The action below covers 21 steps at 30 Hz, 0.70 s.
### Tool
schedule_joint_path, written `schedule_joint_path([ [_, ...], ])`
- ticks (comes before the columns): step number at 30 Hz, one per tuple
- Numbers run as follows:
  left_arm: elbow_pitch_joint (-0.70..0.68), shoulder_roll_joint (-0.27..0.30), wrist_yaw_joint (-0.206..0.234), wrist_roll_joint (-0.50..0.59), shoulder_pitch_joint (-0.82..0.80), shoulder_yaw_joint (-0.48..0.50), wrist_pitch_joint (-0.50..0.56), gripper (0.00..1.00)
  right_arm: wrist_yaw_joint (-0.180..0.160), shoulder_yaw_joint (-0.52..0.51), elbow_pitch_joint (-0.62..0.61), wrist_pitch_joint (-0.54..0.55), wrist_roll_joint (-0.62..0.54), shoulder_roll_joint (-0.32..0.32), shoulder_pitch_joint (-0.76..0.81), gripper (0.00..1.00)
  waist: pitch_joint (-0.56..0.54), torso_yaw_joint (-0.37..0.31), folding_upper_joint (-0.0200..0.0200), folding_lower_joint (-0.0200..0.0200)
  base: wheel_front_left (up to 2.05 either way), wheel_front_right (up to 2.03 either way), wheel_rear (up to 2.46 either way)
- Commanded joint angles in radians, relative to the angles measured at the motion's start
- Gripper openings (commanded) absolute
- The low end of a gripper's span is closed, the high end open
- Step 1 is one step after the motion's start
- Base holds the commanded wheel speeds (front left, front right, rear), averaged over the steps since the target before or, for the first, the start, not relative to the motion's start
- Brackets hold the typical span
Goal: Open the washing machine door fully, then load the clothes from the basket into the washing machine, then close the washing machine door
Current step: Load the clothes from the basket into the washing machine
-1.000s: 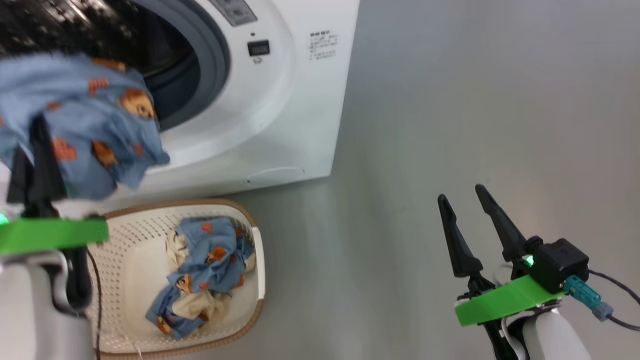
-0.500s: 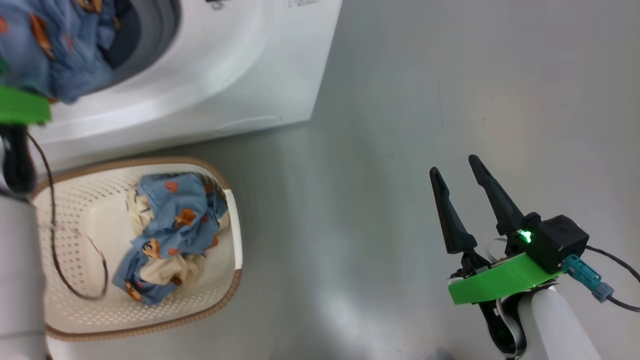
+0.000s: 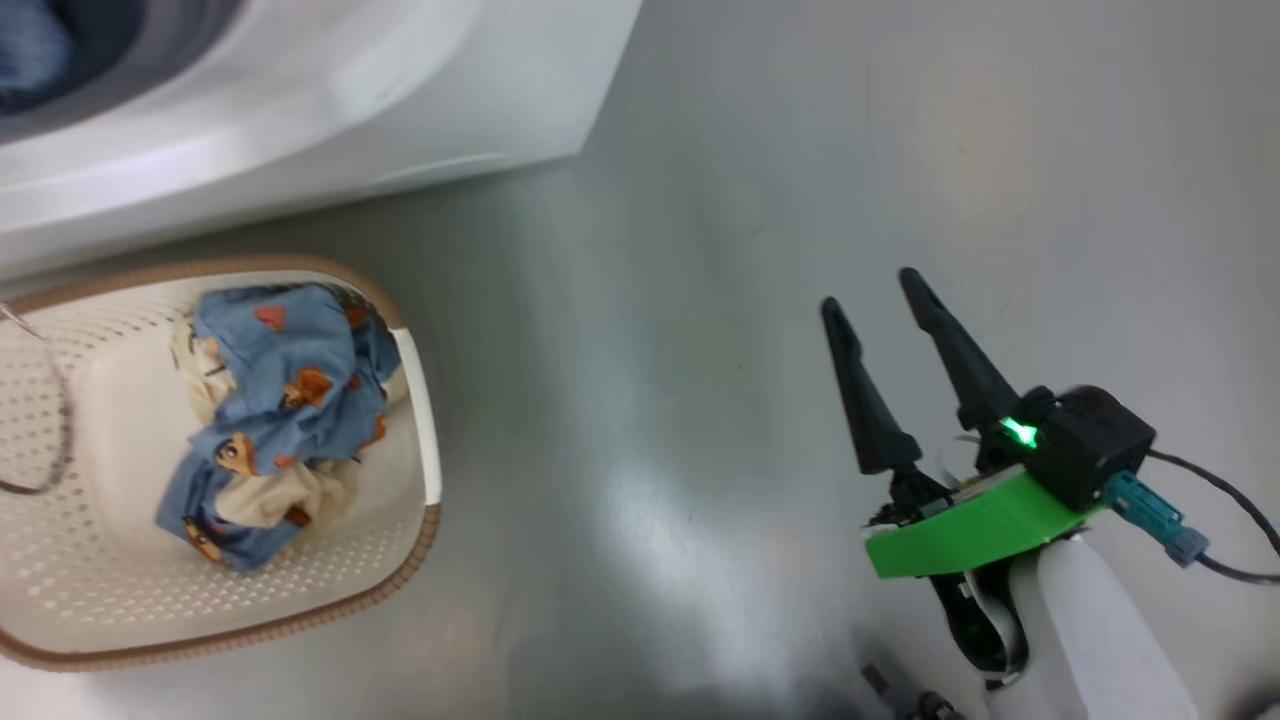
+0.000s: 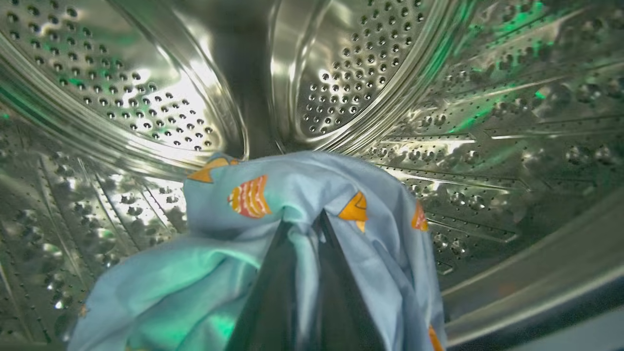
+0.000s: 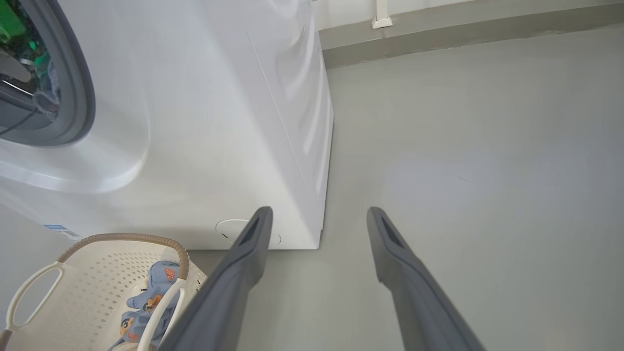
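Moved: left pincer has carried its blue cloth from the washing machine mouth deep into the drum; the head camera tipped down too.
Left pincer: squeezed tight on the cloth.
Basket: on the floor before the machine, more clothes bunched at its right end.
Right pincer: fingers wide apart, empty, far right.
Next: I think let go; the pile lies nearer the left arm.

The basket sits before the washing machine, clothes in its right end; 1 garment is inside the drum.
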Motion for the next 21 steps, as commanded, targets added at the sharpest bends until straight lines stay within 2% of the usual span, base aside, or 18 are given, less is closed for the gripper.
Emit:
schedule_joint_path([
  [1,-0.012,0.065,-0.003,-0.030,-0.042,0.012,0.029,0.00,0.002,0.029,-0.021,-0.005,0.015,0.004,0.003,1.00,0.043,-0.024,-0.0001,-0.0001,0.00,0.00,0.00],
  [4,-0.009,0.101,-0.003,-0.070,-0.106,-0.017,0.101,0.00,0.002,0.040,-0.022,-0.005,0.033,0.004,-0.016,1.00,0.082,-0.038,-0.0001,-0.0001,0.00,0.00,0.00],
  [9,-0.030,0.146,-0.003,-0.138,-0.180,-0.003,0.083,0.00,0.002,0.056,-0.023,-0.005,0.058,0.004,-0.039,1.00,0.135,-0.058,-0.0001,-0.0001,0.00,0.00,0.00],
  [12,-0.053,0.174,-0.003,-0.151,-0.201,-0.013,0.025,0.00,0.002,0.060,-0.026,-0.005,0.067,0.004,-0.051,1.00,0.157,-0.066,-0.0001,-0.0001,0.00,0.00,0.00],
  [18,-0.096,0.227,-0.003,-0.131,-0.215,-0.054,-0.201,0.00,0.002,0.052,-0.031,-0.005,0.068,0.004,-0.066,1.00,0.177,-0.057,-0.0001,-0.0001,0.00,0.00,0.00],
  [21,-0.092,0.238,-0.003,-0.124,-0.217,-0.060,-0.244,0.00,0.002,0.051,-0.030,-0.005,0.068,0.004,-0.070,1.00,0.175,-0.054,-0.0001,-0.0001,0.00,0.00,0.00],
])
